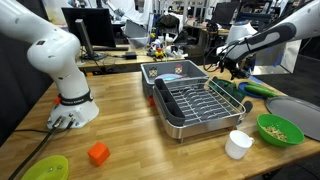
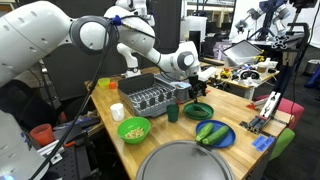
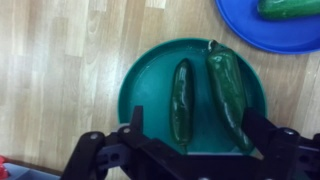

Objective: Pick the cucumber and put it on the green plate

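Note:
In the wrist view the slim, dark green, glossy cucumber (image 3: 181, 100) lies on the teal-green plate (image 3: 140, 85), beside a broader green pepper-like vegetable (image 3: 228, 92). My gripper (image 3: 198, 128) hangs above the plate's near edge with its jaws wide open and empty, one finger on each side of the two vegetables. In both exterior views the gripper (image 1: 233, 62) (image 2: 196, 88) hovers just over the green plate (image 1: 256, 89) (image 2: 198, 111), next to the dish rack (image 1: 198, 105) (image 2: 150, 98).
A blue plate (image 3: 250, 35) (image 2: 214, 136) with green vegetables lies beside the green plate. A green bowl (image 1: 280, 130) (image 2: 134, 128), white cup (image 1: 238, 145), green cup (image 2: 172, 113), large grey plate (image 2: 185, 163), orange block (image 1: 98, 153) and yellow-green plate (image 1: 45, 168) are on the wooden table.

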Controlling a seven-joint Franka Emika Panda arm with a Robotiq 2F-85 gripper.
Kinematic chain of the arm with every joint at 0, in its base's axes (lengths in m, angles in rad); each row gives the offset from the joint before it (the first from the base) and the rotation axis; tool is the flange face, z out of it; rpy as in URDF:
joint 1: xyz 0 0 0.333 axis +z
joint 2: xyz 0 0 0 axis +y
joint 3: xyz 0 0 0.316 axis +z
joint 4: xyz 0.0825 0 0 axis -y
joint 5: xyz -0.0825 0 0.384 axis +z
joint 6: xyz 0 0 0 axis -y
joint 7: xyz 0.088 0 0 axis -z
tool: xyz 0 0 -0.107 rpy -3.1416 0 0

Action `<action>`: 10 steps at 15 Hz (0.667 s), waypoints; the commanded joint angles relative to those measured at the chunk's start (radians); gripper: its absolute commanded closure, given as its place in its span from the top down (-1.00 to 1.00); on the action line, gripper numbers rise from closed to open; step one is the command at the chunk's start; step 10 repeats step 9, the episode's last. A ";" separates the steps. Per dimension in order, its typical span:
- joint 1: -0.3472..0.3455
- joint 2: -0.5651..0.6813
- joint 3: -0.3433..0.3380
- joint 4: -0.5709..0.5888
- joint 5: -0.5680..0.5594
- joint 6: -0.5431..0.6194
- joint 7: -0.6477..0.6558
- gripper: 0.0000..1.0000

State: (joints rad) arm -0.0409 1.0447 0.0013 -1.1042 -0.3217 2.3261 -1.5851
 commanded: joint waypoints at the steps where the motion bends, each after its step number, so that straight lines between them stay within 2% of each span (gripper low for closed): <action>1: -0.040 -0.095 0.049 -0.095 0.102 0.032 0.054 1.00; 2: -0.011 -0.033 0.013 -0.006 0.062 0.000 0.026 1.00; 10: -0.026 -0.068 0.034 -0.051 0.093 0.003 0.053 1.00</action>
